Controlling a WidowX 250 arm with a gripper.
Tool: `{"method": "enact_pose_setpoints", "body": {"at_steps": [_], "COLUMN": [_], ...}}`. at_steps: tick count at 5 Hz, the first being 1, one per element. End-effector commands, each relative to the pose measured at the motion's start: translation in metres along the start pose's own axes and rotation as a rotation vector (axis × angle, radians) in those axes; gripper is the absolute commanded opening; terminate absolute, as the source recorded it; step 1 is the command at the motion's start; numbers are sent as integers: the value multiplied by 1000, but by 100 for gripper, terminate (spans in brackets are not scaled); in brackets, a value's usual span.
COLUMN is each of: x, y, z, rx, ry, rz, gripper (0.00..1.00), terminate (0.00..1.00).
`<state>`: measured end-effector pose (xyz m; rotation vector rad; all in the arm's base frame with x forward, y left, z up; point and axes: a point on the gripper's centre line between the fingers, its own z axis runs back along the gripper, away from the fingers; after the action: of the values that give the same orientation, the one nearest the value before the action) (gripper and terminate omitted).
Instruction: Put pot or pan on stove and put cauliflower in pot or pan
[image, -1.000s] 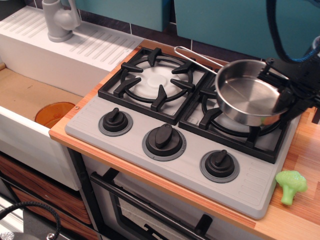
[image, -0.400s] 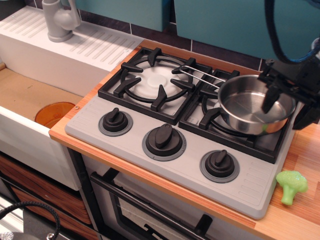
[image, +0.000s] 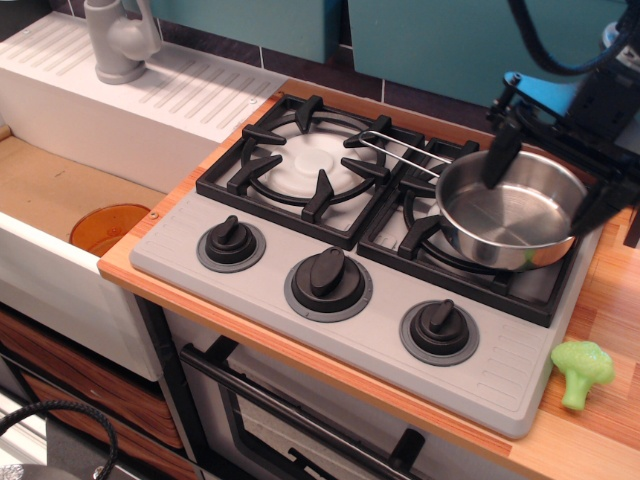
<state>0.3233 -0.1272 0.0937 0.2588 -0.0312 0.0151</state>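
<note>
OK, pan (image: 510, 215) sits on the right burner of the stove (image: 350, 270), wire handle pointing left over the divider between grates. Tool (image: 545, 190) hangs above it, fingers spread wide, one over the pan's far-left rim, the other over its right rim, gripping nothing.

Cauliflower (image: 582, 372) lies on the tabletop (image: 610, 300), just beside the stove's near-right corner, well apart from the pan.

Handling guess: hollow plastic, light, rigid, fairly slick. The bumpy head gives the fingers more purchase than the short stem, so pinch across the head from above. Squeezing off-centre could flick it off the near edge.

Hard to read: arm body cut off at the right edge, right fingertip blurs into the pan rim, floret's underside hidden.
</note>
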Motion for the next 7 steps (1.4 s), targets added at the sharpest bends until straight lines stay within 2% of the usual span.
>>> {"method": "enact_pose_setpoints", "body": {"at_steps": [1, 3, 4, 5, 7], "x": [5, 5, -10, -20, -31], "y": [1, 1, -23, -41, -55], "z": [31, 31, 21, 12, -1], "rx": [2, 2, -40, -46, -32], "ry": [-73, -73, -139, -172, -205], "rz": [33, 33, 63, 118, 142], "gripper": [100, 100, 100, 100, 100], "terminate": [0, 0, 0, 0, 0]}}
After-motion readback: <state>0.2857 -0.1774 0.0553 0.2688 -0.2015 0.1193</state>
